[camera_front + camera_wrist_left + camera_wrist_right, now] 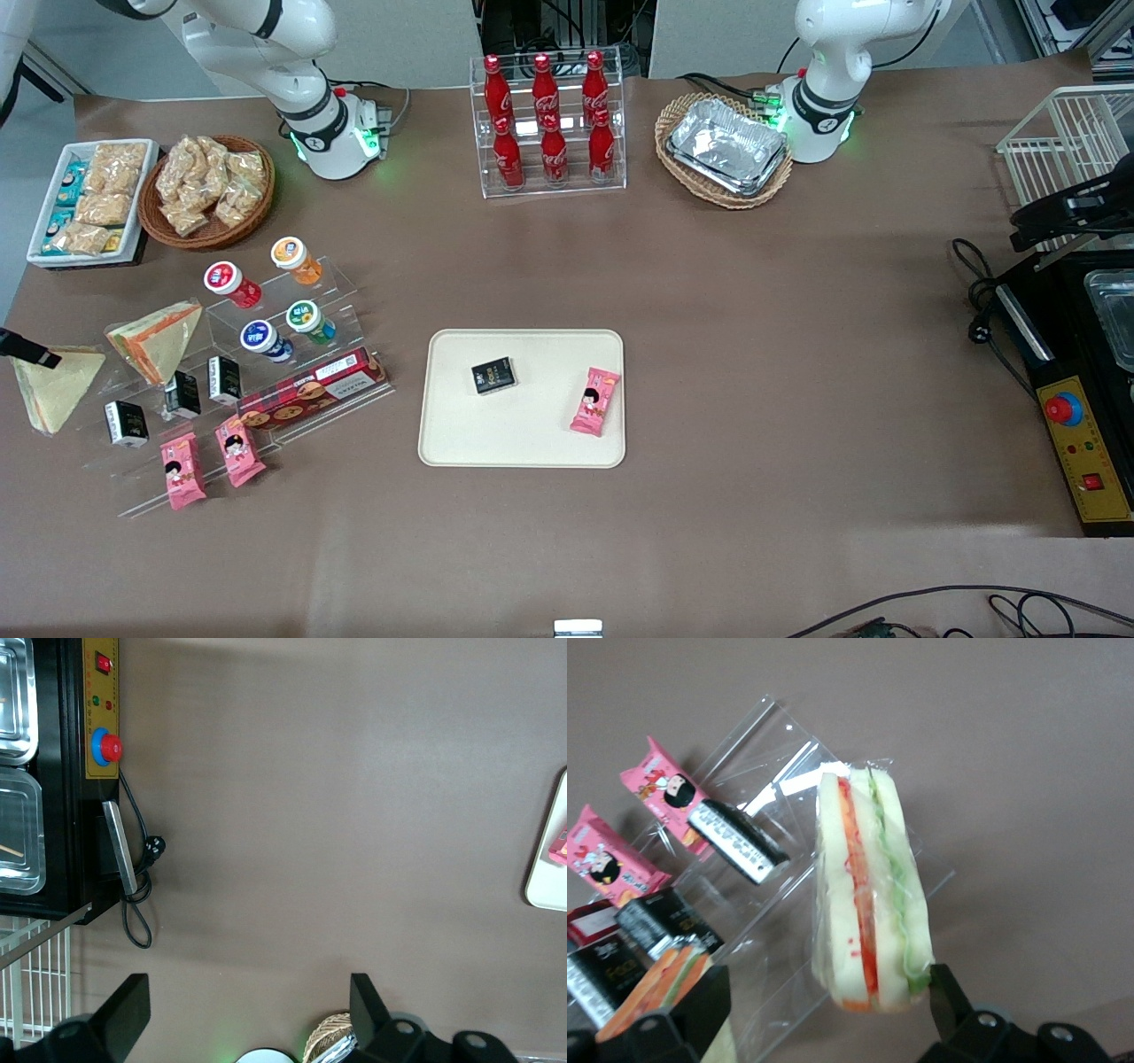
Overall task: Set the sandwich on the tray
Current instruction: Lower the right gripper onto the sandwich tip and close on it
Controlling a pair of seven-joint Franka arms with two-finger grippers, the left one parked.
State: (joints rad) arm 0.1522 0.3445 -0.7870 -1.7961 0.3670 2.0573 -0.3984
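Now at the reach-and-grasp step; nothing lifted yet.

- Sandwich [55, 390] lies at the working arm's end of the table, leaning on the clear acrylic stand [266, 416], beside the orange-and-green striped sandwich [159, 338]. Well apart from the tray [532, 434].
- Gripper [31, 353] sits right over the sandwich's upper corner in the front view. From the wrist view the gripper [828, 988] has its fingers spread wide, straddling the sandwich [873, 895] edge-on. One finger [950, 1001] is just beside the wrap, possibly touching; the other finger stands off with a clear gap. Nothing is held.
- Tray holds a small black packet [493, 375] and a pink snack packet [595, 400]; bare cream surface shows nearer the front camera.

Judgement, next move: you close across the bread faces, firm enough to hold but not crush, since the film looks slippery. Then lift clear of the stand's steps, carry toward the table's middle, and set down on the bare part of the tray. Mind the striped sandwich and the black packets on the stand during the lift.
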